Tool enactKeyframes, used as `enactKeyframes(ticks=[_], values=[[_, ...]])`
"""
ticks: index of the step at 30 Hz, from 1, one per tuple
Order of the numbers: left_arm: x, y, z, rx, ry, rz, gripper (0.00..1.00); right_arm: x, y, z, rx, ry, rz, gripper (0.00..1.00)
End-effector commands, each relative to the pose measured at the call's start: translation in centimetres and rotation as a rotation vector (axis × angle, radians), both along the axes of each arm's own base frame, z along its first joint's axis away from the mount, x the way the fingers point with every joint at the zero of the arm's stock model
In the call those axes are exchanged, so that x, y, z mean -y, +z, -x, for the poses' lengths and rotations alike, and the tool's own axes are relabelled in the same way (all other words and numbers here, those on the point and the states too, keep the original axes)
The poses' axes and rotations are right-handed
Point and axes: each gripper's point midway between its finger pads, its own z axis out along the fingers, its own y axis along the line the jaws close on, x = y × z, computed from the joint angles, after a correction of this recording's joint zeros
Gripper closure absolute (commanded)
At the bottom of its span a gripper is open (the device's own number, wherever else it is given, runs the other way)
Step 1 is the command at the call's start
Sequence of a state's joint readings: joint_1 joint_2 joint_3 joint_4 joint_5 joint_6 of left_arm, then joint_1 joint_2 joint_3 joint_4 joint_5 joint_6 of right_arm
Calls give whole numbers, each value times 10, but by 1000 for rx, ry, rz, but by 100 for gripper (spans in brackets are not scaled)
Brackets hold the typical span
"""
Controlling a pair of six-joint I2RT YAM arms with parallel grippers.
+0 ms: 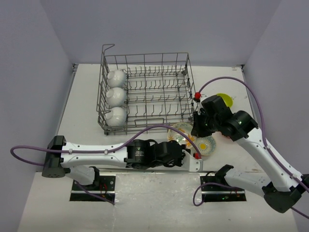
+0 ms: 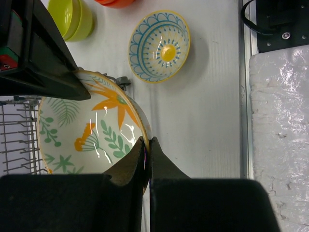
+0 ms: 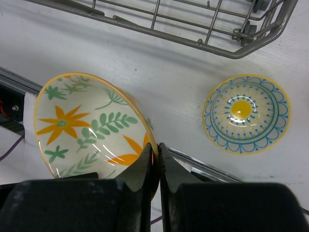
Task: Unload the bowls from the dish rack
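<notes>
Though not yet emptied, dish rack (image 1: 145, 92): three white bowls (image 1: 116, 96) along its left side.
Floral bowl (image 1: 182, 132): outside the rack's near right corner, tilted, between both grippers.
Right gripper (image 3: 155, 152): pinched shut on its rim, from the right.
Left gripper (image 2: 146, 145): pinched shut on another part of that rim, from the near side.

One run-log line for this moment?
left gripper: shut on cream floral bowl | right gripper: same bowl | grey wire dish rack: three white bowls inside

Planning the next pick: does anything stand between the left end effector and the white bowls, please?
Yes: the left end effector grips a flowered bowl, and the rack's near wall stands before the white bowls.
</notes>
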State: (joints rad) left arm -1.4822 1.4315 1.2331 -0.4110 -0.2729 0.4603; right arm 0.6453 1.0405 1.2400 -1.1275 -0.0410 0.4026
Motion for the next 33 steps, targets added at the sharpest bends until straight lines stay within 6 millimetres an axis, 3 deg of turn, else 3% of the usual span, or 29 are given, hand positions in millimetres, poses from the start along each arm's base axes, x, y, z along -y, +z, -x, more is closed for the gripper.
enactKeyframes(ticks=[1, 3, 4, 5, 6, 10, 11, 15, 16, 17, 18, 19, 21, 25, 33], values=[[4, 42, -17, 66, 67, 103, 100, 4, 6, -5, 66, -1, 3, 100], [2, 47, -25, 93, 119, 134, 97, 6, 4, -11, 89, -35, 6, 100], [0, 47, -29, 97, 150, 146, 80, 10, 7, -12, 111, -64, 3, 100], [-3, 49, -34, 109, 184, 152, 33, 17, 9, -19, 143, -128, 12, 100], [-4, 47, -34, 104, 198, 152, 1, 22, 8, -19, 152, -161, 11, 100], [-14, 50, -36, 50, 272, 202, 0, 51, 18, -17, 222, -305, -42, 100], [-20, 61, -38, 41, 304, 246, 0, 65, 19, -16, 232, -362, -52, 100], [-46, 82, -55, -60, 479, 457, 0, 94, 4, -11, 224, -537, -45, 100], [-61, 92, -68, -97, 560, 541, 0, 96, -3, -8, 209, -607, -79, 100], [-67, 95, -69, -92, 573, 554, 0, 95, 2, -8, 219, -640, -125, 100], [-78, 99, -85, -126, 649, 613, 0, 92, -13, -6, 191, -657, -148, 100], [-86, 101, -87, -163, 662, 662, 0, 86, -9, -9, 225, -685, -239, 100], [-96, 100, -98, -176, 700, 695, 0, 89, -38, -7, 184, -747, -241, 100], [-120, 105, -106, -176, 836, 771, 0, 106, -63, -5, 184, -920, -255, 100], [-115, 118, -93, -254, 744, 851, 0, 114, -92, -9, 142, -1011, -200, 100]])
